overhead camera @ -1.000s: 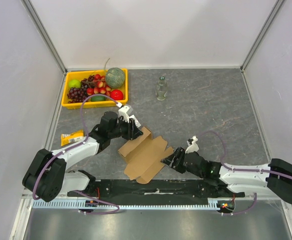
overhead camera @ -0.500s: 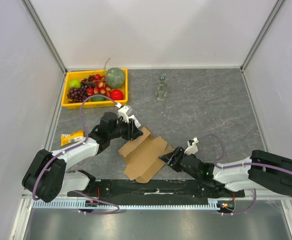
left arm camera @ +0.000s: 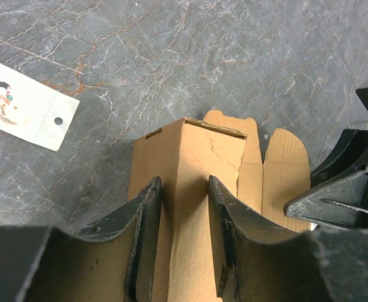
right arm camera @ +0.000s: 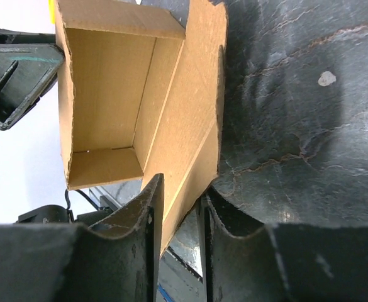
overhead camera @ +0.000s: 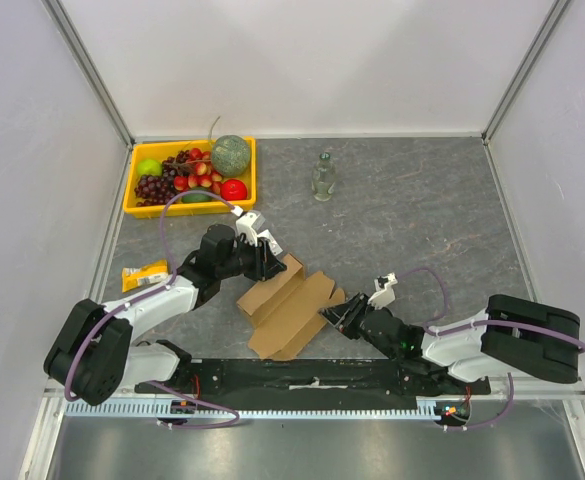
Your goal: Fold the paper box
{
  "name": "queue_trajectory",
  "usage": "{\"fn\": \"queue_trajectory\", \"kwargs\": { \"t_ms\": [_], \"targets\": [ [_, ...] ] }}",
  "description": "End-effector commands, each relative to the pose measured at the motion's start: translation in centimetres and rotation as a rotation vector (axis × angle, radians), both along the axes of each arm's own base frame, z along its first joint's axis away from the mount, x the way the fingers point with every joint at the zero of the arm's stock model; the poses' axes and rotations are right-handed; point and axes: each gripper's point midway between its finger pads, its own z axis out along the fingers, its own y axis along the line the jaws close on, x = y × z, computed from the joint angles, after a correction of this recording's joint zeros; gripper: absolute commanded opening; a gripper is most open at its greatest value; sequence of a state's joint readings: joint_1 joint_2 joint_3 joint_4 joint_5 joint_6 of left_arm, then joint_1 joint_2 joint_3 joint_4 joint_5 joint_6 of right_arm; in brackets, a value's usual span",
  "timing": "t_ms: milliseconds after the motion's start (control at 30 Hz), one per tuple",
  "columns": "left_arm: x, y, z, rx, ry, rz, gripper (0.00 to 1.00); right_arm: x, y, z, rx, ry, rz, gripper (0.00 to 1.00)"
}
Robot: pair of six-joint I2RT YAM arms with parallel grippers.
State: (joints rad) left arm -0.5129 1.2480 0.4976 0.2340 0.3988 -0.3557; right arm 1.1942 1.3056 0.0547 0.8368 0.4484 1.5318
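1. The paper box point(overhead camera: 290, 308) is showing matt brown corrugated cardboard, with rough cut edges.
2. The table point(overhead camera: 422, 220) is looking like smooth grey veined stone.
3. The left gripper point(left arm camera: 184, 189) is showing matt, grainy black plastic.
4. The tray point(overhead camera: 142, 209) is gleaming as glossy yellow plastic.

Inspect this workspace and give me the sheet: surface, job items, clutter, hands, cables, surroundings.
Surface: grey stone-patterned table.
Job's things: paper box, partly folded, one wall raised, near the front edge.
Clutter: yellow tray of fruit at far left; glass bottle upright at the back; snack packet at left.
Hands: left hand clamps a raised fold; right hand is closing on a flap edge.
Cables: purple cables loop apart from the box.
Surroundings: white walls, frame posts.
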Motion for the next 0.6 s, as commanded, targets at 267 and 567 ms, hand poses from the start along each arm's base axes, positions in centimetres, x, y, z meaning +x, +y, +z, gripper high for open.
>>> {"fn": "queue_trajectory", "kwargs": {
  "t_ms": [267,567],
  "targets": [
    [0.2,0.0,1.5,-0.001,0.015,0.025,0.52,1.2,0.6,0.4,-0.144,-0.082,0.007,0.09],
    [2.9,-0.9,9.3,-0.03,-0.118,0.033,0.9,2.5,-0.7,3.0,-0.222,-0.152,-0.049,0.0]
  ]
}}
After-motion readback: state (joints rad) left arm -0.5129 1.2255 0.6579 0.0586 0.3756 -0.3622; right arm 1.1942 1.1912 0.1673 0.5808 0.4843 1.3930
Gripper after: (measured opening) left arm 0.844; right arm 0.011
